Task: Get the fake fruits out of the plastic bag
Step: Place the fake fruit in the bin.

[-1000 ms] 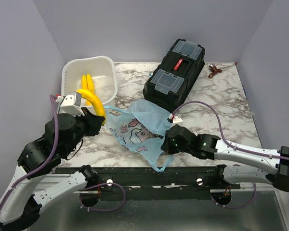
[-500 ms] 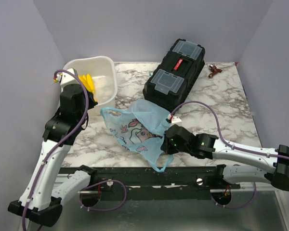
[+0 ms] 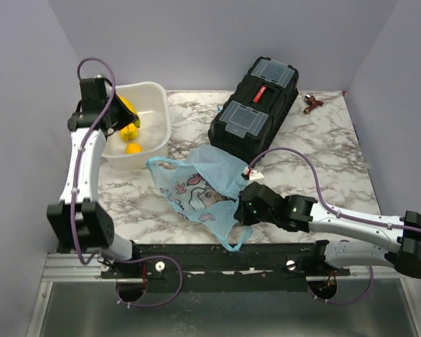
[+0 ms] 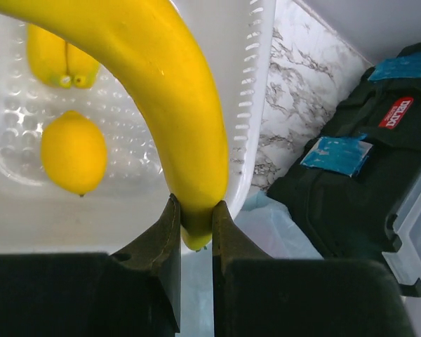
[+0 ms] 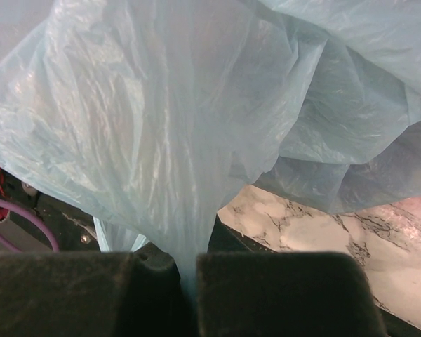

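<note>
Pale lilac walls are closing in a marble-patterned tabletop (image 3: 323,161), and a black toolbox (image 3: 255,105) is lying slantwise toward the far side of it. To the left of the toolbox a white perforated tub (image 3: 163,116) is sitting, and the left arm is reaching up over it. Its end effector (image 4: 195,214) is pinching the tip of the curved yellow banana (image 4: 165,84), the jaws narrow and pressed on either side of the fruit, which is arching away above the tub's floor. Down inside the tub a small round orange-yellow fruit (image 4: 74,152) is resting, and farther in a pair of small yellow bananas (image 4: 59,60) is lying side by side.

Just in front of the toolbox the light-blue plastic bag (image 3: 196,186) is lying crumpled on the marble, its pink-and-white cartoon print facing up. The right end effector (image 3: 247,207) is gripping the bag's right-hand edge, in front of the toolbox; from the wrist camera the thin film is running straight down between the closed jaws and billowing above them. What is inside the bag I cannot tell from where I am standing.

Beyond the toolbox's far right end a dark red grape bunch (image 3: 312,103) is lying alone on the marble
</note>
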Robot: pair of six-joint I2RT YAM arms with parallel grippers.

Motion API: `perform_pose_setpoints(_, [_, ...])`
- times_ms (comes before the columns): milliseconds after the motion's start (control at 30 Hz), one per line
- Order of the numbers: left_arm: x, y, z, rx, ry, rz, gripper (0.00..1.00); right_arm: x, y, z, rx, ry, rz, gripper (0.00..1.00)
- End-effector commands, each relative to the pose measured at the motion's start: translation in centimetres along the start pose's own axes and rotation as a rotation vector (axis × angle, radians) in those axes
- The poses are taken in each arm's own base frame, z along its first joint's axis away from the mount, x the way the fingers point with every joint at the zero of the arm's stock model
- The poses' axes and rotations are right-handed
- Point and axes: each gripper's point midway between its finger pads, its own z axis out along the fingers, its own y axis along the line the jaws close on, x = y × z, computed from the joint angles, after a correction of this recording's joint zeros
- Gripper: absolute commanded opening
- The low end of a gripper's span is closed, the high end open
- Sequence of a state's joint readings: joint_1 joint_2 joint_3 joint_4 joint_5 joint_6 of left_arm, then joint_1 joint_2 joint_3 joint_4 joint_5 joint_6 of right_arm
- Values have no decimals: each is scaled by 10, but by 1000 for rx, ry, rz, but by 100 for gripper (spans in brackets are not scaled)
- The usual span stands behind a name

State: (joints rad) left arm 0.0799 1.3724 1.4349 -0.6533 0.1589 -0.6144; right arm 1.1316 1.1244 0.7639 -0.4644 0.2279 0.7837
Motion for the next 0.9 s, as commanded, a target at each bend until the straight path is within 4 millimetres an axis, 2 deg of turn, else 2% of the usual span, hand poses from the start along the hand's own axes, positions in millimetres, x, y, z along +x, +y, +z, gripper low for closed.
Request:
perform_pose_setpoints(0, [23, -4, 50, 75, 305, 71, 0, -1, -1, 0, 2, -16, -21, 2])
perform_pose_setpoints(133, [19, -1, 78, 48, 334, 160, 0, -2, -2, 0, 7, -16, -25, 2])
perform_pose_setpoints(300, [17, 19, 108, -50, 388, 238, 0, -4, -1, -1, 9, -17, -28, 2])
perform_pose_setpoints(367, [26, 27, 121, -79, 436, 278, 0, -3, -2, -2, 13, -16, -30, 2])
perform_pose_setpoints(467, [43, 29, 138, -35, 510, 296, 0, -3, -3, -1, 17, -14, -29, 2])
perform_pose_setpoints(733, [65, 35, 163, -45, 568, 292, 0, -5, -1, 0, 33, -2, -37, 2])
perform_pose_setpoints(867, [82, 38, 171, -35, 626, 260, 9, -5, -1, 1, 40, 3, -41, 2])
